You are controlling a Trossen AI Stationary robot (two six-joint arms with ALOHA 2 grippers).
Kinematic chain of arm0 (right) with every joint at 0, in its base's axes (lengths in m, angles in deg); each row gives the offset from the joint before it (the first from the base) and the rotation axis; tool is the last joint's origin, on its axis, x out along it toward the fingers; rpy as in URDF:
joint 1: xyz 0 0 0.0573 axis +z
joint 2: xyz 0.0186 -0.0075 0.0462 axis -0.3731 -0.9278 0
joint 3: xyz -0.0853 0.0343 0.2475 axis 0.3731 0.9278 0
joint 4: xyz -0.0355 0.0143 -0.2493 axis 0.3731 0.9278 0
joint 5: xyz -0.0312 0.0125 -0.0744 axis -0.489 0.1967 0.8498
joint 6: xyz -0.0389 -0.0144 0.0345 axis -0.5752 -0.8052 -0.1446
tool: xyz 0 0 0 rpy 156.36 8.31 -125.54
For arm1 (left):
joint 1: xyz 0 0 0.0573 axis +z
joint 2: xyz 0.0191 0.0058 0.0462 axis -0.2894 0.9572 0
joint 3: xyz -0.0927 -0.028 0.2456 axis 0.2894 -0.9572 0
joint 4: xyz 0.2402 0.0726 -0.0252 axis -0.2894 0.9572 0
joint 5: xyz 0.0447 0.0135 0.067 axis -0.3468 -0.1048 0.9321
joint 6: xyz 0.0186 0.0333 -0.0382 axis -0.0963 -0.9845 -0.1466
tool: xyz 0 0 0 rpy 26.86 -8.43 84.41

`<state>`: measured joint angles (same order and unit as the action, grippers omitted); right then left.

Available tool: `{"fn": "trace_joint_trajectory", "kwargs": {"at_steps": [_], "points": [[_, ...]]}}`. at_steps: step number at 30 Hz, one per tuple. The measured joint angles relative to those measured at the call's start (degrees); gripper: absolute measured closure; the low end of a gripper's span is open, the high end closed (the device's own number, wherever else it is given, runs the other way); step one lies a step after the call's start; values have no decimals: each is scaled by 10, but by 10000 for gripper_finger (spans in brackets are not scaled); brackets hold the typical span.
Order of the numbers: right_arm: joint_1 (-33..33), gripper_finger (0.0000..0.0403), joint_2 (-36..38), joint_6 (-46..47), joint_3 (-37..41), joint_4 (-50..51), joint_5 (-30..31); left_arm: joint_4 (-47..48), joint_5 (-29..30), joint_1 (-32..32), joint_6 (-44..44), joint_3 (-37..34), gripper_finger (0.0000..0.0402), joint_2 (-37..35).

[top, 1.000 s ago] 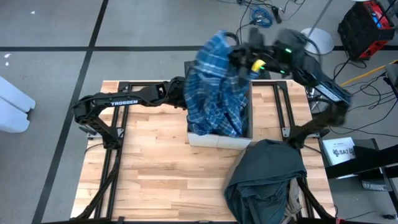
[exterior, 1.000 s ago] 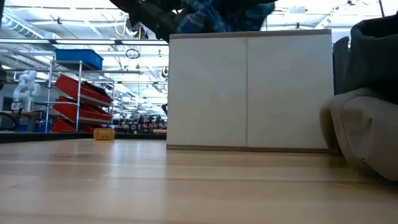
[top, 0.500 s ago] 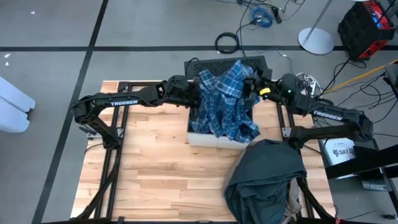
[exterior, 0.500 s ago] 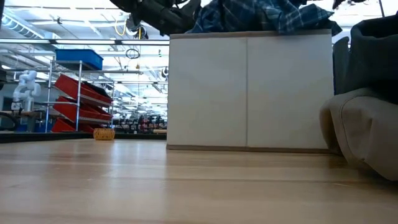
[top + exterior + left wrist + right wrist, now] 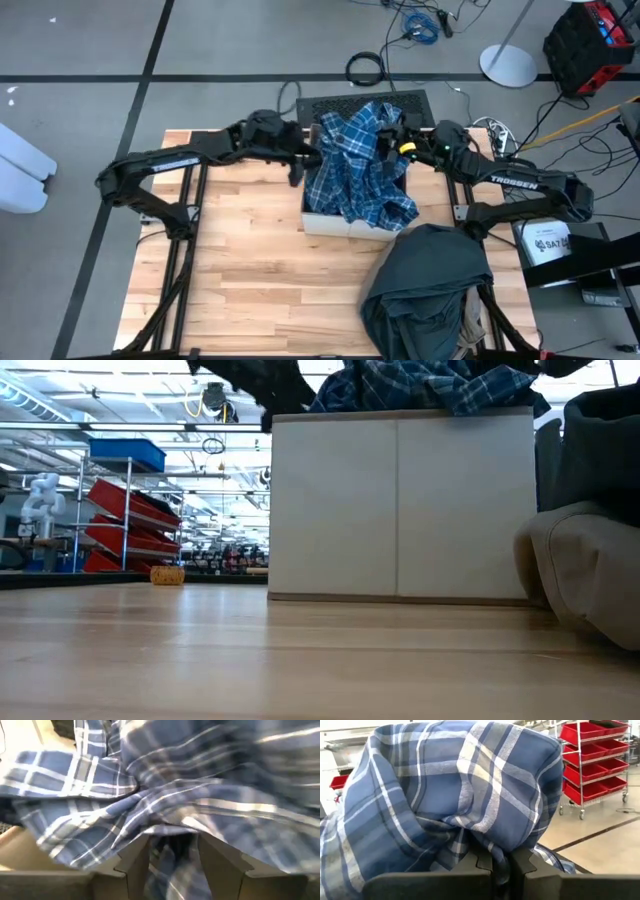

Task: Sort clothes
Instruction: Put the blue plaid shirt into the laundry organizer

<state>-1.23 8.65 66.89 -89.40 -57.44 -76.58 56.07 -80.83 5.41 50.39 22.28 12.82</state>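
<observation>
Two end effectors sit at the box (image 5: pixel 352 226): my right end effector (image 5: pixel 501 865) pinches a fold of the plaid shirt (image 5: pixel 362 165), and my left end effector (image 5: pixel 170 851) stands spread, fabric loose between its fingers. The shirt lies heaped in the box, one edge spilling over the rim. Soft, light and limp, it will sag, so grip a bunched fold, not a flat panel.

Overhead, table-level and two close wrist cameras share the plaid garment (image 5: pixel 362 165).
</observation>
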Motion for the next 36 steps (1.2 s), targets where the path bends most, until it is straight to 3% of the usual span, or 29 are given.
{"fn": "trace_joint_trajectory", "kwargs": {"at_steps": [13, 22, 36], "points": [[25, 397, -143, 4, -1, -22, 99, 120, 15, 10, -14, 0, 224, -171], [54, 397, -249, 15, -1, -14, 152, 148, 15, -11, -30, -6, 223, -201], [76, 398, -267, -10, -30, 246, 151, 104, 16, -20, -30, -90, 223, -187]]}}
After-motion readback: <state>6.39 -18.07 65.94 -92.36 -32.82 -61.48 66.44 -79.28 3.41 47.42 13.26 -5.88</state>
